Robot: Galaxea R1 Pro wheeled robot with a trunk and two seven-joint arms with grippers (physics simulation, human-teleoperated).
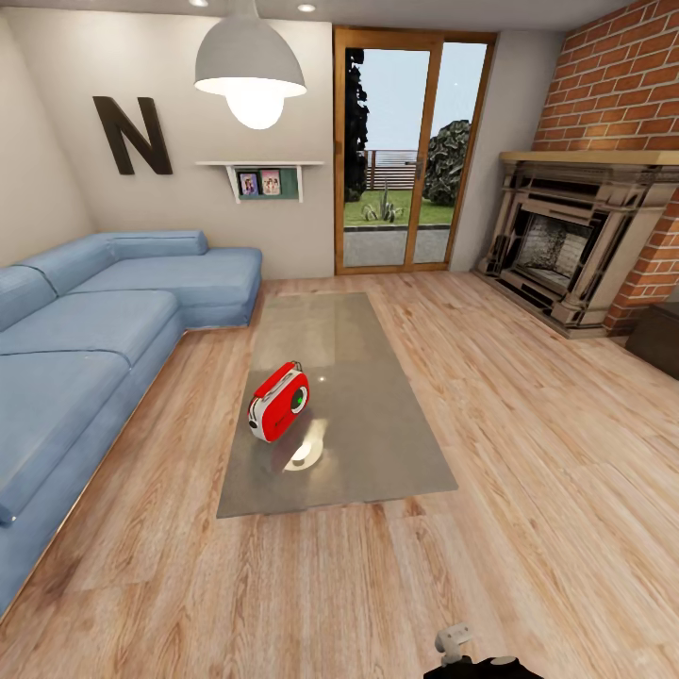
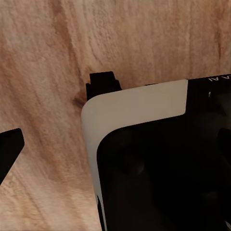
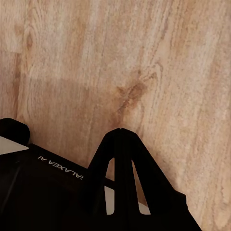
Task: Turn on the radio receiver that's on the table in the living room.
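The red radio receiver (image 1: 278, 403) with white trim stands on the near half of the long glossy grey table (image 1: 377, 443), its round dial facing right and toward me. It is far ahead of both arms. My right gripper (image 3: 121, 134) hangs over the wood floor, its two dark fingers meeting at the tip, shut on nothing. Of my left gripper (image 2: 115, 144), one dark finger (image 2: 9, 151) shows far to the side with nothing held, so the jaws look open; the other finger is lost against my dark base.
A blue sectional sofa (image 1: 85, 339) runs along the table's left side. The brick fireplace (image 1: 575, 236) and a dark low bench (image 1: 660, 335) stand at the right, with glass doors (image 1: 410, 151) behind the table. Wood floor (image 1: 330, 585) lies between me and the table. My base (image 1: 467, 655) shows at the bottom.
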